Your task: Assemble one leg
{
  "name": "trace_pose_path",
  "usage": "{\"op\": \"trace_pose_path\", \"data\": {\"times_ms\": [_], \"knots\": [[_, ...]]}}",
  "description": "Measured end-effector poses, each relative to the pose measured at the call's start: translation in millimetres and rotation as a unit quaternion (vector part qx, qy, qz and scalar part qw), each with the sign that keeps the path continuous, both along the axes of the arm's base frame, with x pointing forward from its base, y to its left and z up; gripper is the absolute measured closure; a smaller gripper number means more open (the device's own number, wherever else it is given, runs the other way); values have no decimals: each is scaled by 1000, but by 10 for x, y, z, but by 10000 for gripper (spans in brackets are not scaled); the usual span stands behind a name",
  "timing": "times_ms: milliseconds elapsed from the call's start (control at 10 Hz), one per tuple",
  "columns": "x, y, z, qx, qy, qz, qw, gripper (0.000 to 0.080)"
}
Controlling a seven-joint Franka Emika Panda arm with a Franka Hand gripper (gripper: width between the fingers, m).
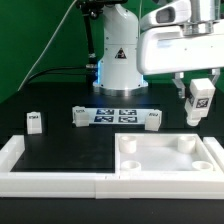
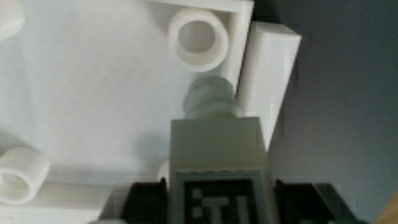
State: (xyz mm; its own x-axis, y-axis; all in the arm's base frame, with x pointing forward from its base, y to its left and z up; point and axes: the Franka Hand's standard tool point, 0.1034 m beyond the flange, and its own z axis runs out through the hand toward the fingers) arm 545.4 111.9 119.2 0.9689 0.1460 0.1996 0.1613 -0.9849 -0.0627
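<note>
My gripper (image 1: 201,103) is shut on a leg (image 1: 200,99), a small white block with a black-and-white tag, and holds it above the far right corner of the large white square piece (image 1: 166,168). In the wrist view the leg (image 2: 219,145) stands between the dark fingers (image 2: 146,203), its peg pointing toward a corner hole's raised ring (image 2: 196,35) of the square piece (image 2: 80,90). Three other legs stand on the table: one at the exterior view's left (image 1: 34,121), two beside the marker board (image 1: 78,117) (image 1: 153,121).
The marker board (image 1: 115,115) lies in front of the robot base (image 1: 118,55). A white U-shaped fence (image 1: 50,178) runs along the table's front, left and right, against the square piece. The table is black.
</note>
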Motion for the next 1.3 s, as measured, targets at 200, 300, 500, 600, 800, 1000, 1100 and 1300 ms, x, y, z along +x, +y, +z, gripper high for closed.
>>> {"op": "trace_pose_path", "data": {"times_ms": [200, 300, 500, 600, 800, 1000, 1100, 1300], "knots": [[208, -15, 49, 3, -10, -4, 1000, 509], [291, -37, 23, 3, -13, -1, 1000, 509], [538, -49, -56, 4, -22, 9, 1000, 509], [663, -61, -78, 1, -29, 29, 999, 509], [736, -74, -72, 1, -62, 35, 997, 509], [780, -89, -58, 1, -98, 35, 995, 509], [773, -121, -70, 1, -142, 32, 989, 509], [728, -122, -112, 1, -143, 32, 989, 509]]}}
